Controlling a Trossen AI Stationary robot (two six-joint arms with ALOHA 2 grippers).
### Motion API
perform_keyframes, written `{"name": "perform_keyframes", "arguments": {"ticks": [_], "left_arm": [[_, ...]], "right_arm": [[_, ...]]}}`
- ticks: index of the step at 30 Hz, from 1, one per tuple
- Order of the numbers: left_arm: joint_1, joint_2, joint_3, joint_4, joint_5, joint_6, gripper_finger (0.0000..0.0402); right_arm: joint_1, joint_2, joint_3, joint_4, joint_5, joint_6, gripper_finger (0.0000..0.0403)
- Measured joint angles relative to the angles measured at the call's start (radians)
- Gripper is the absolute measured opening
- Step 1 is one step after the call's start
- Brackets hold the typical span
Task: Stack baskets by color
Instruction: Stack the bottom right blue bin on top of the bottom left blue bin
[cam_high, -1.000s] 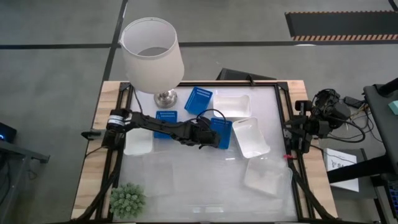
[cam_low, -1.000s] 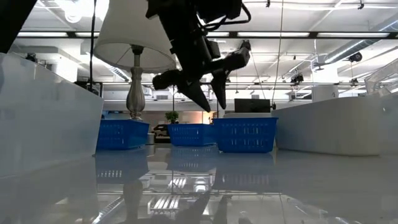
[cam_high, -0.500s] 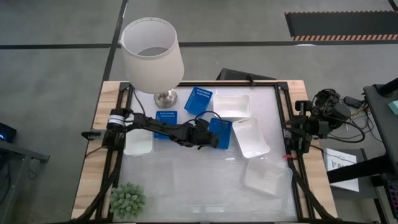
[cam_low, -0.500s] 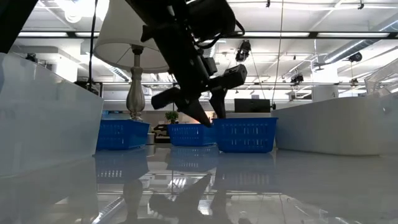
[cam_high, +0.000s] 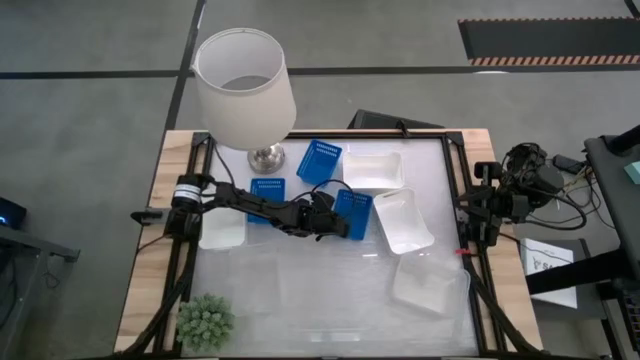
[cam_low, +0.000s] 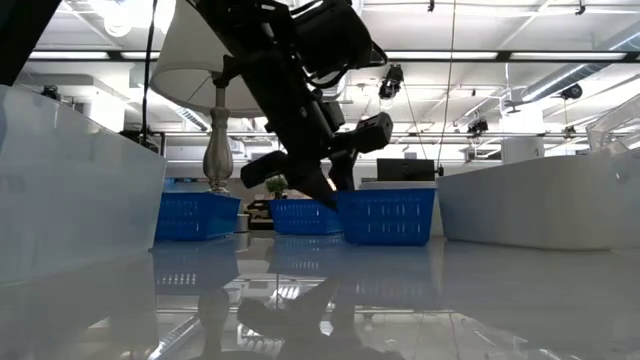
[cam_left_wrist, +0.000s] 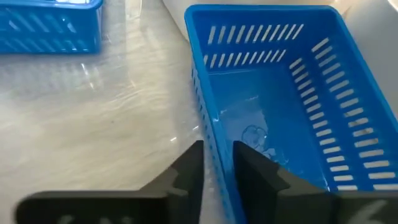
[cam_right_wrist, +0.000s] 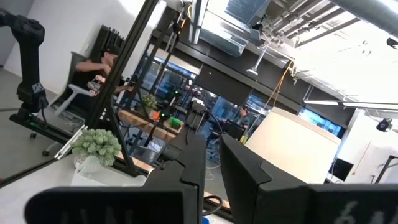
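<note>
**High view: no stacks built yet, first blue basket gripped**

High view shows us every basket lying singly on the glossy white table top; we judge the sorting barely begun. Our left gripper reaches to mid-table and pinches the near side wall of a bright blue slotted plastic basket: in the left wrist view one finger sits inside that wall and one outside, closed on it. Two more blue slotted baskets wait, one beside the lamp's metal base and one under the left arm.

Two plain white baskets lie touching to the right, a third sits at the left edge, and a translucent clear basket lies at front right. All three colours are left to stack.

The held basket almost touches the white one on its right, so we expect a lift to need care there. The big white lampshade overhangs the back corner, crowding the far blue basket. The front of the table is mostly open, apart from a small green plant at the left corner. Our right gripper waits off the right edge, fingers nearly together and holding nothing.
</note>
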Motion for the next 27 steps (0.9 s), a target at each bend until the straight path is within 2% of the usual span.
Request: {"name": "perform_keyframes", "arguments": {"ticks": [4,12,17,20,24,27], "left_arm": [[0.000,0.000,0.002,0.000,0.000,-0.001,0.0009],[-0.021,-0.077,0.001,-0.014,0.002,0.028,0.0002],[-0.038,-0.164,0.000,-0.152,-0.014,0.048,0.0001],[-0.051,-0.224,-0.002,-0.254,-0.076,0.037,0.0001],[-0.069,-0.304,-0.017,-0.404,-0.162,-0.026,0.0001],[-0.087,-0.367,-0.018,-0.574,-0.185,-0.112,0.0000]], "right_arm": [[0.000,0.000,0.000,-0.008,0.000,0.001,0.0038],[0.000,0.000,0.000,-0.012,0.000,0.001,0.0038],[0.000,0.000,0.001,-0.016,0.001,0.002,0.0038],[0.000,0.000,0.001,-0.017,0.001,0.002,0.0038],[0.000,0.000,0.001,-0.017,0.001,0.002,0.0038],[0.000,0.000,0.001,-0.017,0.001,0.002,0.0038]]}}
